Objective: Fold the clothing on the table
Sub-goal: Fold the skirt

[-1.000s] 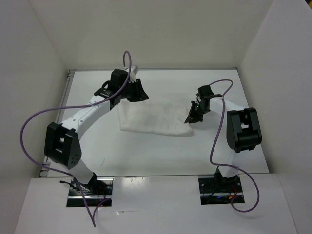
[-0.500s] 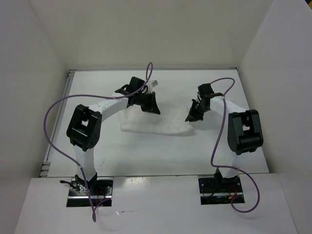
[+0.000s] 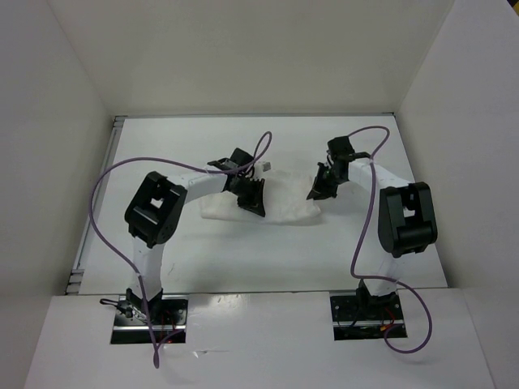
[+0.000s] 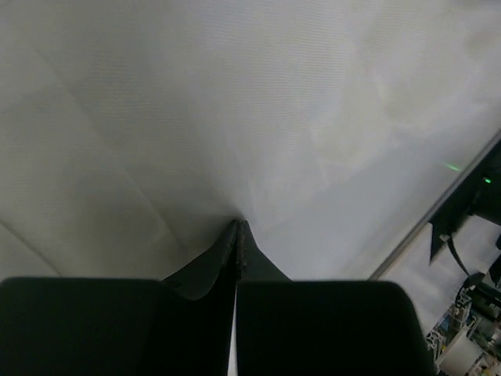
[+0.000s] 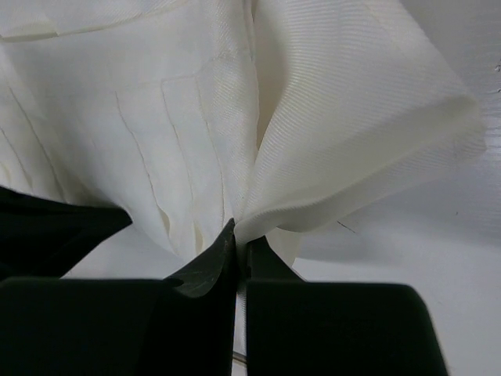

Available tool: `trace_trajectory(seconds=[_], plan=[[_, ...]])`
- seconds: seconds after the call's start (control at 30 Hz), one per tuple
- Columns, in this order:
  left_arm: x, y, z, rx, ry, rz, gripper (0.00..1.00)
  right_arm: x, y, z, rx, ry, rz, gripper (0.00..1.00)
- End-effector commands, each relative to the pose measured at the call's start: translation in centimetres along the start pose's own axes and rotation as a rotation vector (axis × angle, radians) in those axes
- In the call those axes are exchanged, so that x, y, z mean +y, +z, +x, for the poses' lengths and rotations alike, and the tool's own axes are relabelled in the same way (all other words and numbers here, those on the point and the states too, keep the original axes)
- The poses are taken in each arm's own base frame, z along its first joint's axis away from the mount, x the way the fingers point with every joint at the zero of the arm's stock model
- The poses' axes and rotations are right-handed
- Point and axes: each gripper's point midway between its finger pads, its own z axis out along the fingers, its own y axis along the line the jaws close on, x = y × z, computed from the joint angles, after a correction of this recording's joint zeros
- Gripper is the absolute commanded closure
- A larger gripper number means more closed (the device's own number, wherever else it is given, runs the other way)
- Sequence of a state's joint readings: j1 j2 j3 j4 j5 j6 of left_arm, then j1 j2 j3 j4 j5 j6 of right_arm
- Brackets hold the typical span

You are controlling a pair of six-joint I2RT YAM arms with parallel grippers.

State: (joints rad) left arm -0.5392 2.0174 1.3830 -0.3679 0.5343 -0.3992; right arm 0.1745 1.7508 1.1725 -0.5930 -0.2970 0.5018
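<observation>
Swinging in from nine o'clock, the left fingers [image 3: 250, 199] are shut and empty and come down onto the middle of the skirt; the right fingers [image 3: 317, 191] stay pinched on its three o'clock edge, so a fold is underway

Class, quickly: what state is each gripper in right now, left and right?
Left gripper: closed, empty, on top of the clothing.
Right gripper: closed, pinching a fold of the clothing.

One white garment [image 3: 288, 204], one table [image 3: 243, 259], two arms [image 3: 154, 212] (two purple cables [image 3: 92, 215], one apiece).
</observation>
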Motion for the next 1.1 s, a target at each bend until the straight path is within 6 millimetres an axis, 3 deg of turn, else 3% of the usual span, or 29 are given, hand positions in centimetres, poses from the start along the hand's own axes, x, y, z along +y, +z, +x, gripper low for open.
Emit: trace_trajectory(seconds=[0.0,0.17,0.27,0.33,0.53,0.7,0.77,0.8,0.87,0.9,0.93,0.97,1.07], plan=[[3.0,1.3,0.4,0.014,-0.041,-0.114,1.0,1.8,-1.3,-1.4,-0.055,-0.026,-0.022,1.0],[4.7,2.6,1.9,0.069,-0.049,-0.188,1.0,1.8,-2.1,-1.8,-0.077,-0.029,-0.01,1.0],[4.6,3.7,3.0,0.1,-0.051,-0.201,1.0,2.8,-3.6,-2.8,-0.129,-0.035,-0.03,1.0],[4.0,5.2,3.6,0.118,-0.051,-0.196,1.0,4.5,-5.2,-3.1,-0.15,-0.058,-0.08,1.0],[0.3,7.5,1.0,0.08,-0.048,-0.074,1.0,9.5,-9.1,-2.7,-0.197,-0.122,-0.201,1.0],[-1.5,7.8,-1.1,0.045,-0.038,-0.041,1.0,12.3,-10.0,-2.2,-0.193,-0.154,-0.279,1.0],[-1.1,7.5,-1.4,0.039,-0.043,-0.079,1.0,13.1,-9.7,-1.6,-0.179,-0.175,-0.287,1.0],[-1.5,5.9,-2.6,-0.001,-0.038,-0.086,1.0,13.1,-9.7,-1.6,-0.179,-0.175,-0.287,1.0],[-0.3,3.5,-4.1,-0.07,-0.075,-0.14,0.97,13.3,-9.9,-1.8,-0.186,-0.178,-0.292,1.0],[-0.9,1.0,-5.0,-0.118,-0.072,-0.154,0.96,13.3,-9.9,-1.8,-0.186,-0.178,-0.292,1.0],[0.1,-0.5,-5.5,-0.151,-0.084,-0.209,0.94,13.2,-9.9,-1.9,-0.192,-0.176,-0.285,1.0],[0.1,-3.3,-6.8,-0.21,-0.08,-0.23,0.86,13.0,-9.5,-2.0,-0.191,-0.182,-0.271,1.0],[2.4,-8.1,-7.1,-0.284,-0.114,-0.349,0.82,13.1,-9.5,-2.0,-0.189,-0.195,-0.26,1.0]])
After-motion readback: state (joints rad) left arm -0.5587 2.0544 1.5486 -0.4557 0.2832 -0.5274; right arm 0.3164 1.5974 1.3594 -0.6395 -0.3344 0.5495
